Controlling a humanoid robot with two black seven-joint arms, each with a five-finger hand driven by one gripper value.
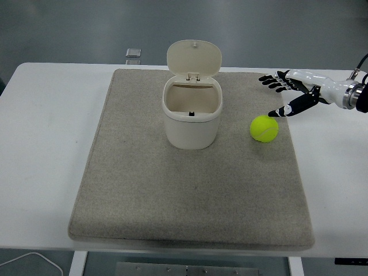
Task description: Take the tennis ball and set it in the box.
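The right hand [286, 92] hovers spread and empty just beside the ball [264, 128]. Reaching step; next it must close around it, then go to the box [192, 118].

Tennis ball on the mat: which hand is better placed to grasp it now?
The right hand. It hovers open just beyond the tennis ball, thumb tip almost at it. The left arm is out of view.
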